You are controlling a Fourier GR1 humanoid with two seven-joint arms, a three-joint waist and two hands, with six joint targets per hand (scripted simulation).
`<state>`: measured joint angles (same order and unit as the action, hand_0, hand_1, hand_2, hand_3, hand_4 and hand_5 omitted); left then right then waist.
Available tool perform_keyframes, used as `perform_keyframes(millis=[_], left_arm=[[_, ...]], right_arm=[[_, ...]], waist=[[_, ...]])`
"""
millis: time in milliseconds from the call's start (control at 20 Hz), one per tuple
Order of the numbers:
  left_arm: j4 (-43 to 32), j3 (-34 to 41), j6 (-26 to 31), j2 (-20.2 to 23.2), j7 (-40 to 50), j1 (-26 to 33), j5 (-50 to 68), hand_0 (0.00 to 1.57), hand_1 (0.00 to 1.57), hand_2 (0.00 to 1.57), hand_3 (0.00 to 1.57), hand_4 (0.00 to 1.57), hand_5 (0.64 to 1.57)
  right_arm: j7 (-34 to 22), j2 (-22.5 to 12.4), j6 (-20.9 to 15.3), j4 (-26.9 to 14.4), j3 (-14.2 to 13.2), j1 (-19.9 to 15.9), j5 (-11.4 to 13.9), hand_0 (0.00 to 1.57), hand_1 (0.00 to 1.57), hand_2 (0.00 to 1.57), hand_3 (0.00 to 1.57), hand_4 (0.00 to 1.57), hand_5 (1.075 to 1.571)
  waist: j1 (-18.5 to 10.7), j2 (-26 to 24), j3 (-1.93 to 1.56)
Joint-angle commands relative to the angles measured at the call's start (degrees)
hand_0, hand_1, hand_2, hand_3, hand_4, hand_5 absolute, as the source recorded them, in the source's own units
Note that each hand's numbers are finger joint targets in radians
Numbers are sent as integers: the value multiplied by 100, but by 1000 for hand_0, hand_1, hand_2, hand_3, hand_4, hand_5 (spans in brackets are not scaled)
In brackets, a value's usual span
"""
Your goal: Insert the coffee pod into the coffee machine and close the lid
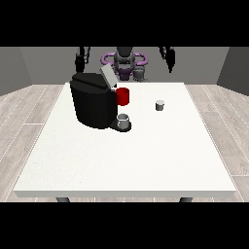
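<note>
A black coffee machine (pixel 92 99) stands on the left half of the white table (pixel 146 155), its grey lid (pixel 108 78) tilted up and open. A red part (pixel 123 96) shows at its front, and a grey cup (pixel 123 120) sits on its drip base. The small grey coffee pod (pixel 159 105) rests on the table to the right of the machine. Both hands are raised above the far edge: the hand at the view's left (pixel 80 61) behind the machine, the hand at the view's right (pixel 169 57) behind the pod. Neither touches anything.
The robot's torso (pixel 124 62) stands at the far table edge. Bare white tabletop stretches in front of the machine and the pod, down to the near edge.
</note>
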<state>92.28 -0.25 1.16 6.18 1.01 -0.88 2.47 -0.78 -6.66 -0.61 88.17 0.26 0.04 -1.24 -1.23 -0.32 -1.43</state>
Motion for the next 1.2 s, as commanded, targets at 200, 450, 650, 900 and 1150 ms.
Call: perform_keyframes(millis=[200,450,650,900,1150], left_arm=[[-150,-124,723,859,-653,135,-585,0,0,0,0,0,1571],[-432,-245,778,1204,-1025,-40,-1177,0,0,0,0,0,1571],[-861,95,891,1648,-721,-853,-1378,0,0,0,0,0,1571],[-1544,307,1086,1923,-218,-1689,-1501,0,0,0,0,0,1571],[-2322,263,1119,2225,-478,-1911,-2001,0,0,0,0,0,1571]], right_arm=[[129,43,39,-133,-114,-72,-78,0,0,0,0,0,1571],[347,104,-880,-83,-82,-194,822,0,0,0,0,0,1571],[433,213,-969,-165,61,-514,992,0,0,0,0,0,1571],[406,546,-1102,-124,517,-662,1287,0,0,0,0,0,1571],[319,476,-741,3,398,-834,903,0,0,0,0,0,1571]], waist=[[56,3,143],[268,134,144],[527,537,143],[888,838,143],[1199,1235,142]])
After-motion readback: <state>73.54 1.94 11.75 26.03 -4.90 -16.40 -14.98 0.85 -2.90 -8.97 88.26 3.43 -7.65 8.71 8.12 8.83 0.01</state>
